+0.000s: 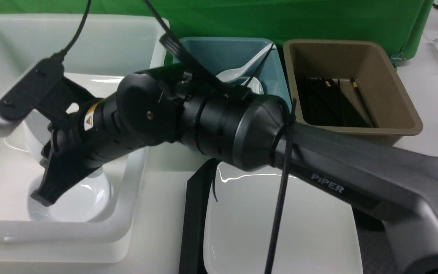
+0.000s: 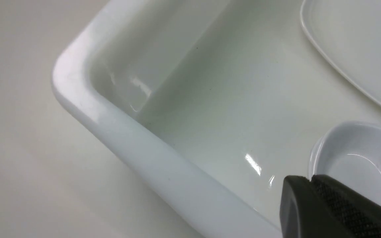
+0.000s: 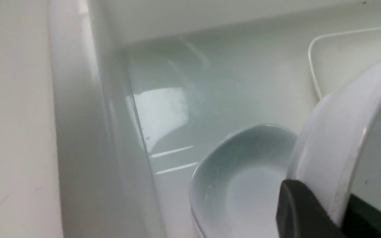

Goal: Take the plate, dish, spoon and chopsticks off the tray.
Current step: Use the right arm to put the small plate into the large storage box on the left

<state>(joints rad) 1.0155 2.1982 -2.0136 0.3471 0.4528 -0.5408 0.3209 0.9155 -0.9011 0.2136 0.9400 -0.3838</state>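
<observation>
Right claw (image 3: pixel 322 198) clamped on dish (image 3: pixel 336 138) rim, over white bin (image 3: pixel 74 132)
We saw it tilted on edge, just above a second dish (image 3: pixel 243 165); left claw (image 2: pixel 312 180) was shut, empty; plate (image 1: pixel 299 228) sat on tray (image 1: pixel 194 213).

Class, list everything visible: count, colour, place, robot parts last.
plate: one, white, on the tray, front centre.
tray: one, black, front centre.
white bin: one, left.
second plate: one, white, in white bin.
lying dish: at least one, white, in white bin.
held dish: one, white, in right claw over white bin.
blue bin: one, back centre.
spoon: at least one, white, in blue bin.
brown bin: one, back right.
chopsticks: several, black, in brown bin.
green cloth: one, behind bins.
right claw: one, black, shut on held dish.
left claw: one, black, shut, empty.
</observation>
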